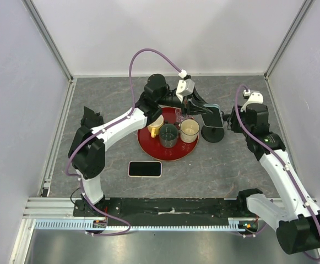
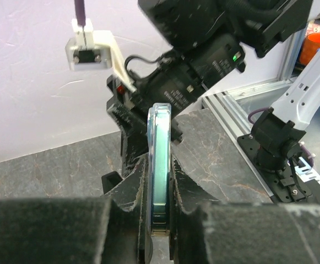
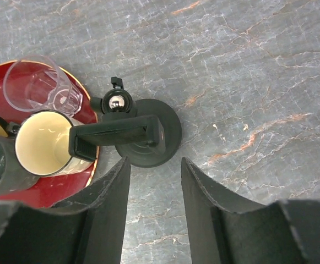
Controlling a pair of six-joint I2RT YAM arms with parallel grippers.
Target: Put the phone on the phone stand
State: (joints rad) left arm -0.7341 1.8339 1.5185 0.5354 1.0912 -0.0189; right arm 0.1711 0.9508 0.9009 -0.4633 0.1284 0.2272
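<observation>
My left gripper [image 1: 197,108] reaches over the red tray and is shut on a phone with a teal edge [image 1: 212,116], held upright on its edge just above the black phone stand [image 1: 212,134]. In the left wrist view the phone [image 2: 160,137] shows edge-on between my closed fingers [image 2: 131,181], with a black part of my right arm right behind it. My right gripper [image 1: 232,121] is open and empty just right of the stand. In the right wrist view it [image 3: 154,165] hovers over the stand's round base [image 3: 162,144] and black cradle [image 3: 115,135].
A red tray [image 1: 165,153] left of the stand holds a yellow mug [image 1: 155,127], a dark cup [image 1: 168,135], a cream cup [image 1: 189,131] and a clear glass [image 3: 38,85]. A second dark phone [image 1: 145,169] lies flat on the table near the front.
</observation>
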